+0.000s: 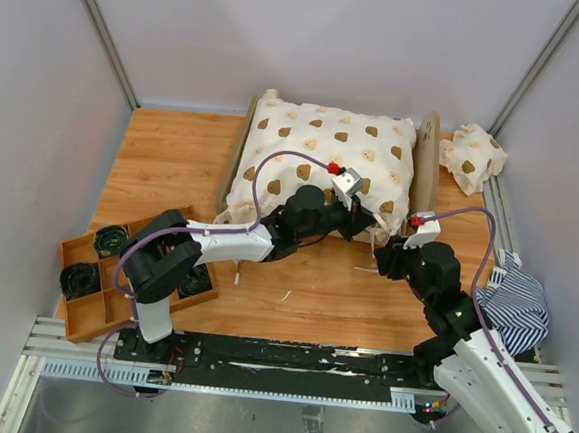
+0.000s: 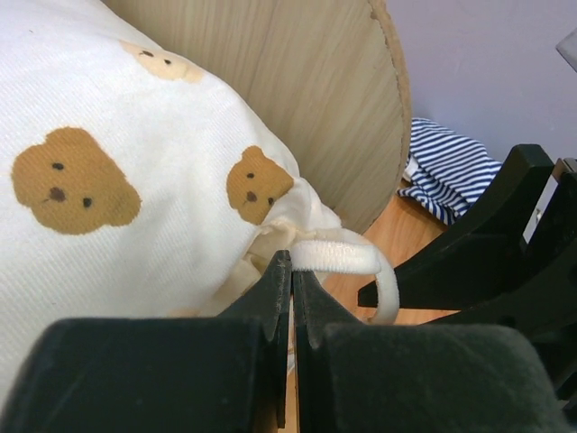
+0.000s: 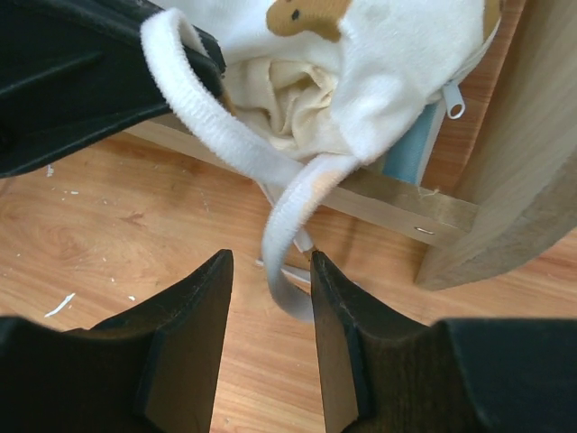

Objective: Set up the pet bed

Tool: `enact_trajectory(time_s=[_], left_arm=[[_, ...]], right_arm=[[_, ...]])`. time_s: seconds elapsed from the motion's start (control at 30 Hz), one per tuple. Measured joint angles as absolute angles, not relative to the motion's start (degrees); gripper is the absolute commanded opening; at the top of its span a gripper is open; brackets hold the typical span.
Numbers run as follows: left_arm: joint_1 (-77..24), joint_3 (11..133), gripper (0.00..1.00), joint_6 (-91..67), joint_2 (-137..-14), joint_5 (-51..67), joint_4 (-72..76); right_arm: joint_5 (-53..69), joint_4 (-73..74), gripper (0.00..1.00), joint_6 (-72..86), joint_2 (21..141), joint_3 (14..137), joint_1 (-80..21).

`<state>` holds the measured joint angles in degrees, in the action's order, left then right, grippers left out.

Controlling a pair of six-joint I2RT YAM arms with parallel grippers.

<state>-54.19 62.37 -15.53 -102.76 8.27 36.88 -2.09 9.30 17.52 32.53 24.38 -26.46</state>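
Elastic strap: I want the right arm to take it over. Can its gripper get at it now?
Probably yes. The right gripper is open and the white elastic strap hangs free between its fingers, nothing blocking; the left gripper pinches the strap's other end close by.

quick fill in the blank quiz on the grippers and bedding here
The left gripper is ___ on the white strap.
The right gripper is ___, the strap hanging between its fingers.
The cover on the pet bed is printed with ___.
The striped cloth lies on the robot's ___ side.
Missing: shut; open; bears; right
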Motion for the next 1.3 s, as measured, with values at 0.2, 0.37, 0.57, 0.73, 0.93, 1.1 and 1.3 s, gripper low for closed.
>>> enact_trajectory(time_s=[0.2, 0.37, 0.57, 0.73, 0.93, 1.1, 1.3], left_arm=[[-53.6, 62.7, 0.00, -16.2, -102.8, 7.0, 37.2], [-52.5, 63.8, 0.00, -17.1, -102.8, 6.6, 37.3], [-51.4, 63.9, 0.00, -17.4, -102.8, 6.1, 37.5], [-50.4, 63.9, 0.00, -18.0, -102.8, 4.3, 37.3], [-48.0, 63.9, 0.00, -19.3, -102.8, 1.2, 36.8], [-47.7, 63.9, 0.00, -19.5, -102.7, -1.5, 35.7], [-47.7, 64.2, 0.00, -19.4, -102.7, -3.5, 34.5]], right_arm=[[-3.7, 9.7, 0.42, 16.1, 32.5, 24.0, -26.5], [-4.3, 8.6, 0.31, 15.0, 32.6, 20.4, -26.5], [-5.7, 8.5, 0.00, 14.1, 32.2, 19.0, -26.5], [-8.8, 11.0, 0.00, 10.3, 28.7, 23.6, -26.5], [-11.1, 8.4, 0.00, 1.4, 32.5, 32.2, -25.2], [-12.7, 7.7, 0.00, -6.3, 39.8, 38.8, -24.9], [-11.5, 2.7, 0.00, -15.5, 41.7, 40.5, -24.9]])
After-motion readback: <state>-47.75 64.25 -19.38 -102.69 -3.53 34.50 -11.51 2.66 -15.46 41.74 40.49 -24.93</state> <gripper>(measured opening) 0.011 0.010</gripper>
